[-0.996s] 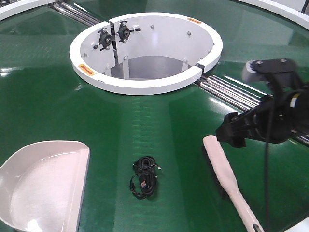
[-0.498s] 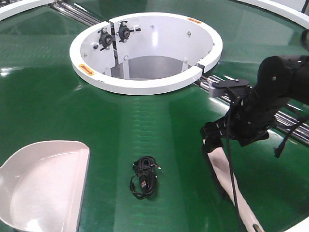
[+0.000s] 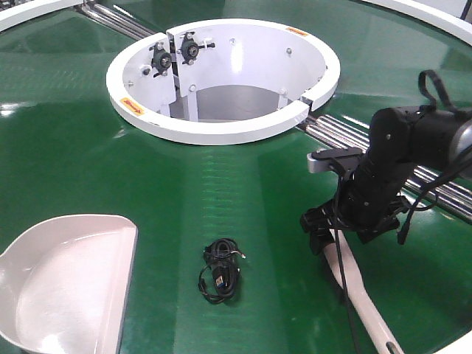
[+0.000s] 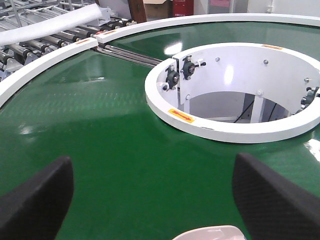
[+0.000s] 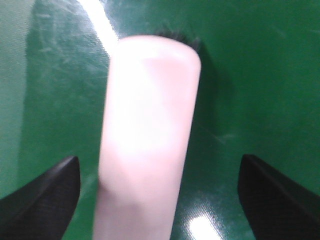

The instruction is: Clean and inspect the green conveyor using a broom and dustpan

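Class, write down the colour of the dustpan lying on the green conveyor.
The dustpan is pale pinkish-beige, shown best in the exterior front-facing view.

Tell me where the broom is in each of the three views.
Front view: the broom lies lower right, head under the right gripper.
Left wrist view: not in it.
Right wrist view: it fills the centre, blurred.
Shared landmark: the green conveyor, in all three.

Bright overhead light throws pale glare streaks across the glossy green conveyor (image 3: 74,147) beside the white ring housing (image 3: 221,133). In the right wrist view, the broom (image 5: 147,140) is overexposed and blurred, with a dark shadow along its right side.
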Robot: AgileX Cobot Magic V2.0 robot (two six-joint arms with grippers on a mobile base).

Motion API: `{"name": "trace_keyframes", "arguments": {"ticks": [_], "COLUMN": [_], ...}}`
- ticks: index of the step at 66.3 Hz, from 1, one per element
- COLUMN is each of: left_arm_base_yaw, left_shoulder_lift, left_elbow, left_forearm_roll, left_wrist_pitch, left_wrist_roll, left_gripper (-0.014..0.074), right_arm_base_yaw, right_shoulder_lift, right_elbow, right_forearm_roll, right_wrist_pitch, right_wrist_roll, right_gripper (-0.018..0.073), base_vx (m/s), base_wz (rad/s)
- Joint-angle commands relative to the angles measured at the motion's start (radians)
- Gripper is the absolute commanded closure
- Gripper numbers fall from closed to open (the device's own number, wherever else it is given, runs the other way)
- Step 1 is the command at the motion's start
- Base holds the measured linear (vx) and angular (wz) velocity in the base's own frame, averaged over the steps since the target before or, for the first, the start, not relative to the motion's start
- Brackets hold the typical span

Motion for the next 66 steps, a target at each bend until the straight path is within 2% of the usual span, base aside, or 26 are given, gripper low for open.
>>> {"name": "trace_keyframes", "arguments": {"ticks": [1, 7, 14, 21, 25, 26, 66], "left_arm_base_yaw": [-0.004, -0.004, -0.004, -0.004, -0.003, -0.003, -0.003], "left_shoulder_lift": [0.005, 0.005, 0.005, 0.005, 0.005, 0.005, 0.004], "left_elbow": [-0.032, -0.032, -0.032, -0.032, -0.032, -0.032, -0.032], "left_forearm_roll": [-0.013, -0.013, -0.013, -0.013, -0.013, -0.013, -0.013], "left_wrist_pitch": [-0.065, -0.065, -0.064, -0.062, -0.053, -0.050, 0.019], "left_wrist_roll": [0.000, 0.000, 0.000, 0.000, 0.000, 0.000, 0.000], "left_gripper": [0.0003, 0.0003, 0.0003, 0.0003, 0.0003, 0.0003, 0.0003], "right_arm_base_yaw": [0.000, 0.000, 0.000, 0.000, 0.000, 0.000, -0.001], "right_shoulder_lift": [-0.036, -0.036, -0.028, -0.024, -0.025, -0.027, -0.214], "right_elbow": [-0.027, -0.027, -0.027, -0.027, -0.027, -0.027, -0.027], "right_forearm_roll": [0.009, 0.017, 0.017, 0.016, 0.016, 0.017, 0.024], "right_wrist_pitch": [-0.023, -0.041, -0.041, -0.031, -0.020, -0.015, 0.193], "right_wrist_roll": [-0.014, -0.014, 0.008, 0.028, 0.028, 0.029, 0.074], "right_gripper": [-0.0020, 0.0028, 0.0151, 0.0389, 0.0560, 0.0576, 0.0569], "base_vx": [0.00, 0.00, 0.00, 0.00, 0.00, 0.00, 0.00], "base_wz": [0.00, 0.00, 0.00, 0.00, 0.00, 0.00, 0.00]}}
